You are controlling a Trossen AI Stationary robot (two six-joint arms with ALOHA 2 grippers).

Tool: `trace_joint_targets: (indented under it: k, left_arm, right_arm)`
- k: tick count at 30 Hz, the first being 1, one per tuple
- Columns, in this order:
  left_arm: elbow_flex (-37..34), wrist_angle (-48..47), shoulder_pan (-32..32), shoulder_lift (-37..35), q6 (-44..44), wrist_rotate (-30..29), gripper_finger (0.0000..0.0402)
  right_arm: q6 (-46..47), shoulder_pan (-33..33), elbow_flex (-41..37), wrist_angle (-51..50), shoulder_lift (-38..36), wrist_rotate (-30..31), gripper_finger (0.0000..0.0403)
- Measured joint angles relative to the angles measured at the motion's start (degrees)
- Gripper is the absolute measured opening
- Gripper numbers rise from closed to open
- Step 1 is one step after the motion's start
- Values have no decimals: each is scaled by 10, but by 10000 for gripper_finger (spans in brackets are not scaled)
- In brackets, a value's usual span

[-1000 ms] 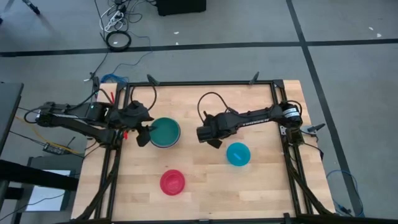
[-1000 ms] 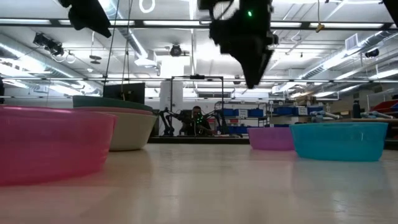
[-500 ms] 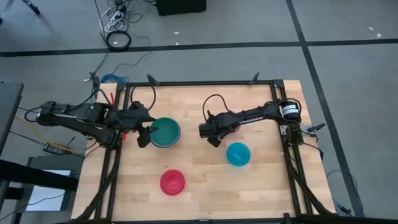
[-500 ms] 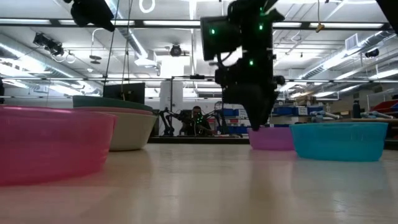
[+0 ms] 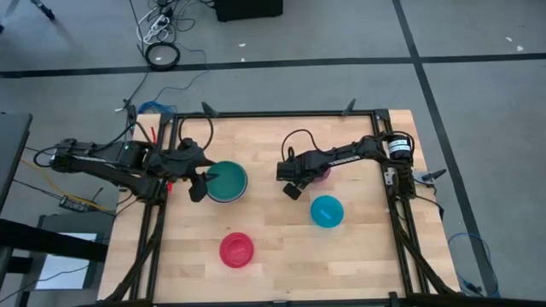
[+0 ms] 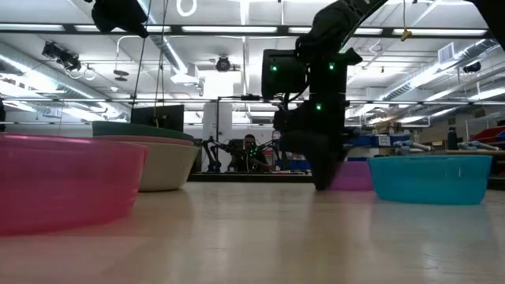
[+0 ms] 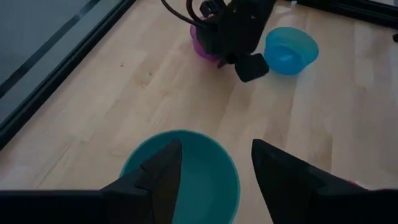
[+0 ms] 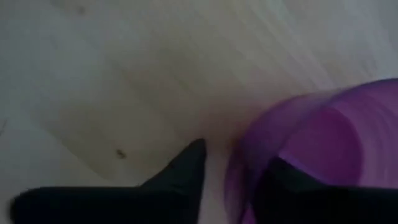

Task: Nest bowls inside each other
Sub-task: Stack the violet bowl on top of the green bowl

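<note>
A purple bowl stands on the table right of centre, and my right gripper is down at its left rim, pointing steeply down, open. One finger is inside the bowl and one outside. A teal bowl sits nested in a grey-white bowl left of centre. My left gripper hangs open above the teal bowl's left edge, touching nothing. A bright blue bowl rests on its base nearer the front right. A pink-red bowl rests near the front edge. My right gripper comes at the purple bowl from above. One finger stands outside the wall and the other inside, with the rim between them. The bowl stands on the table. Whether either finger touches the wall I cannot tell.
A black metal frame runs around the wooden table top. Bare wood lies between the teal bowl and the purple bowl and along the far edge. Cables and a grey floor lie beyond the far side.
My right gripper has come down from well above the table to the purple bowl's left rim. It has shifted a little toward the table's right edge and tipped to point more steeply down. The bowls have stayed in place.
</note>
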Motion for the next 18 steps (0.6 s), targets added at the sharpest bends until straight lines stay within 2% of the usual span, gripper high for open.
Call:
trace_joint_targets:
  k: [2,4,7,11,15,18]
  left_arm:
    - [0,3,0,0,0,-3,204]
    - [0,10,0,0,0,-9,204]
    - [0,21,0,0,3,-12,204]
    - [0,62,0,0,25,-23,204]
    - [0,125,0,0,57,-25,204]
    - [0,169,0,0,76,-26,204]
  right_arm:
    - [-15,0,1,2,0,-2,42]
    - [-37,2,8,-1,-1,1,12]
    - [-44,12,40,-8,-4,24,4]
    - [-86,40,122,12,-6,29,1]
    - [-150,76,190,135,-4,28,1]
    - [-190,93,209,230,-4,18,1]
